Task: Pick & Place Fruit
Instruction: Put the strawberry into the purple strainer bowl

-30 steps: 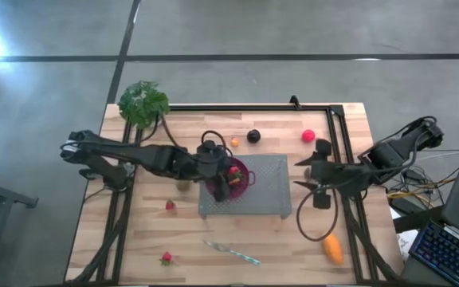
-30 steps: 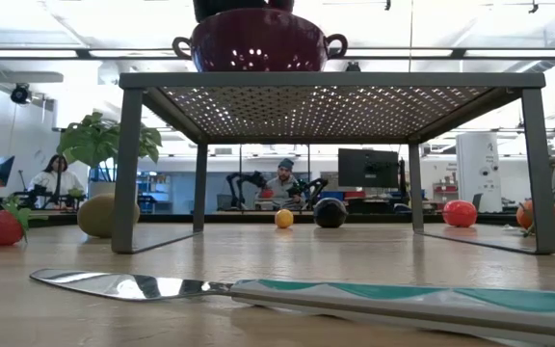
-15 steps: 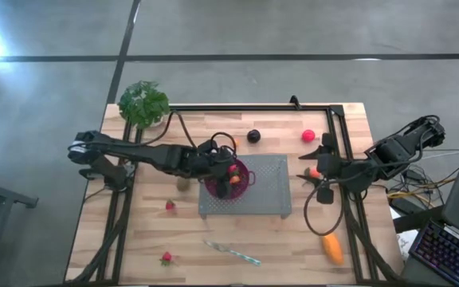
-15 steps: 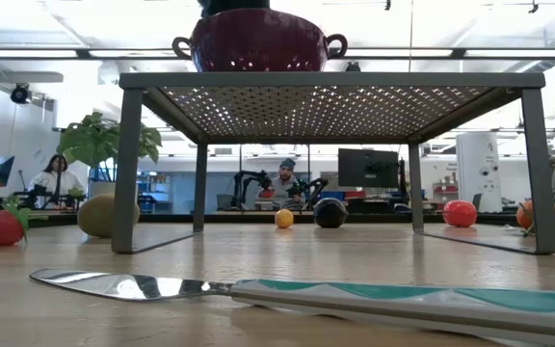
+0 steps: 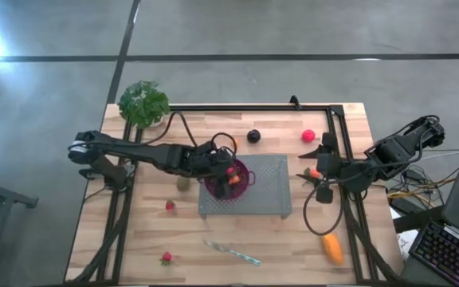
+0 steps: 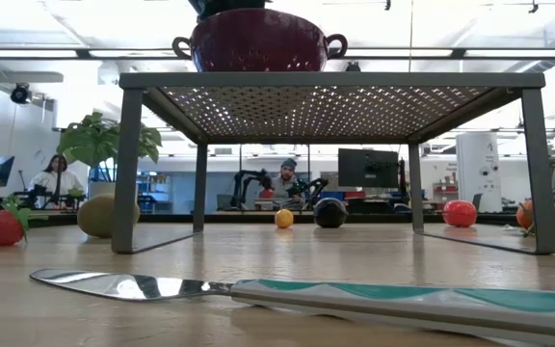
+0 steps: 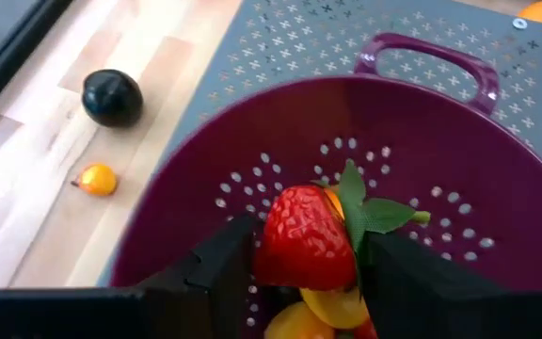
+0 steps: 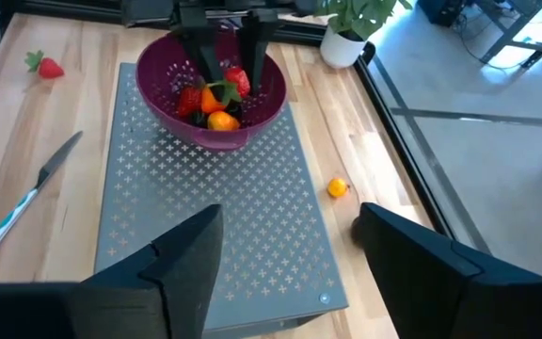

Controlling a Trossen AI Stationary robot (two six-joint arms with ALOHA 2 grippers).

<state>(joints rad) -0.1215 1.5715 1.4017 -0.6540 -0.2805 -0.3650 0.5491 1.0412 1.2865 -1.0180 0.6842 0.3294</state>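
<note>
a: where's the left gripper (image 7: 304, 259)?

b: over the purple bowl (image 7: 459, 179) on the grey rack (image 5: 268, 187), fingers clamped on a strawberry (image 7: 304, 237) above the fruit already in the bowl.

a: and the right gripper (image 8: 285, 250)?

b: at the rack's right end, fingers apart, holding nothing.

a: other fruit?

b: on the surface (image 5: 190, 239): plum (image 5: 253, 136), red ball (image 5: 308, 135), kiwi (image 5: 183, 184), two strawberries (image 5: 170, 206), big orange one (image 5: 333, 249). a knife (image 5: 231, 253) lies in front.

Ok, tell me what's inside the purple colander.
The purple colander holds a strawberry pinched between the left gripper fingers, over small orange fruits and another strawberry. Anything beneath them is covered.
</note>
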